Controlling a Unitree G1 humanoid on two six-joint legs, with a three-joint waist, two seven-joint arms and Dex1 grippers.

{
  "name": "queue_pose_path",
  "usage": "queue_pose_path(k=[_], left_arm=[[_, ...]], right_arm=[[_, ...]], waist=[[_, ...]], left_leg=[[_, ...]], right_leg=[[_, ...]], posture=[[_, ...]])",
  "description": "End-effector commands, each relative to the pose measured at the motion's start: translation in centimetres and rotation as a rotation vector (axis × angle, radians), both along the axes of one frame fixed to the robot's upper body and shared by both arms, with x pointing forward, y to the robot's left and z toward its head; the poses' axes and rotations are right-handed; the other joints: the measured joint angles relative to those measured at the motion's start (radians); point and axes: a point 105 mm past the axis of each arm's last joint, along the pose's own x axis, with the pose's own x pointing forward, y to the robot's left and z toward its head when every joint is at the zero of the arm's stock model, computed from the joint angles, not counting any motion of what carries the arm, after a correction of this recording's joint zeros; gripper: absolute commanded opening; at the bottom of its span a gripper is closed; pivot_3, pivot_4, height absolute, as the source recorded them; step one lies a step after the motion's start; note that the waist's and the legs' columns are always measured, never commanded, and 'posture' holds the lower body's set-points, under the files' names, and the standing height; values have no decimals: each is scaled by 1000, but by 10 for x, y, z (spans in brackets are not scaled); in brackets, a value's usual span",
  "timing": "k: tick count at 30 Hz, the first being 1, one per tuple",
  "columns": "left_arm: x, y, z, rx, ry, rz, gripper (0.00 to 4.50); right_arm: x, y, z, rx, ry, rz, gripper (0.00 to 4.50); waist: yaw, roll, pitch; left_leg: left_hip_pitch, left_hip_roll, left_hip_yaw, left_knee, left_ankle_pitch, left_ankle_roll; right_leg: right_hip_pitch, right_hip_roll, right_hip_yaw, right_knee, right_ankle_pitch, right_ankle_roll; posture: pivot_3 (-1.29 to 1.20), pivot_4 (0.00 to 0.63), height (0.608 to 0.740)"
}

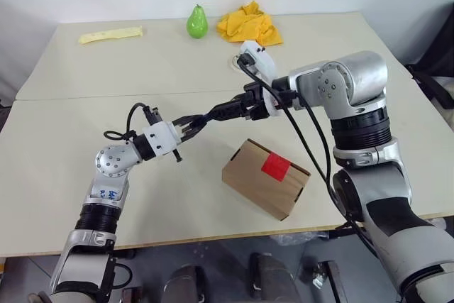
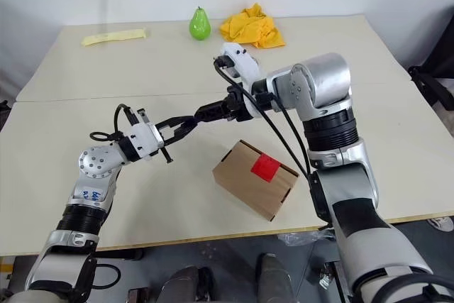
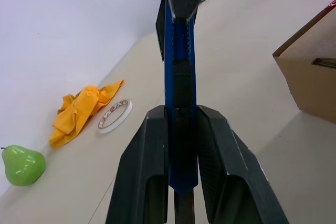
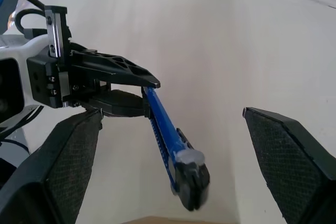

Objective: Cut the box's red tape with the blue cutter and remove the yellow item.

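From the head view, the left claw [image 1: 190,125] is clamped on one end of the blue cutter [image 1: 210,114], which runs level above the table [image 1: 85,168] toward the right claw [image 1: 228,110]. The right claw meets the cutter's far end, fingers spread wide to either side of it, not gripping. The box [image 1: 266,178] sits on the table below and just right of both claws, flaps shut, with the red tape [image 1: 275,166] on its top face. Well beyond the claws lie a green pear [image 1: 196,22], an orange cloth [image 1: 248,25] and a pale strip [image 1: 111,34]. In the left wrist view, the two black fingers [image 3: 144,171] press on the cutter from both sides; a corner of the box shows to one side of them, and a tape ring [image 3: 114,116] lies beside the cloth far off. In the right wrist view, the right claw's pads [image 4: 63,161] stand far apart with the cutter's dark end cap between them, touching neither pad. The left claw grips the cutter's other end. The yellow item can be seen in the head view.
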Motion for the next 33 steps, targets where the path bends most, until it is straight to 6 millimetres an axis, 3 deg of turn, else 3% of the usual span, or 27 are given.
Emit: queue_pose_path(k=[1,5,15,25,28,33], left_arm=[[-5,-2,10,-27,-46,-16,448],[-6,-1,10,-29,-46,-16,448],[-6,-1,10,-33,-40,-16,448],[-1,1,7,-57,29,-4,448],[10,11,1,-82,157,79,1298],[11,24,1,-111,264,99,2781]], right_arm=[[1,-1,10,10,-33,16,4467],[2,-2,10,5,-31,15,3654],[3,-7,19,30,-53,23,261],[-2,-9,19,18,-60,49,162],[-2,-13,23,16,-80,43,162],[-1,-25,34,12,-144,4,162]], waist=[[0,0,0],[0,0,0],[1,0,0],[1,0,0],[1,0,0],[0,0,0]], left_leg=[[0,0,0,0,0,0],[0,0,0,0,0,0],[0,0,0,0,0,0],[0,0,0,0,0,0],[0,0,0,0,0,0],[0,0,0,0,0,0]], right_leg=[[0,0,0,0,0,0],[0,0,0,0,0,0],[0,0,0,0,0,0],[0,0,0,0,0,0],[0,0,0,0,0,0],[0,0,0,0,0,0]], posture=[[0,150,740],[0,150,740],[0,150,740],[0,150,740],[0,150,740],[0,150,740]])
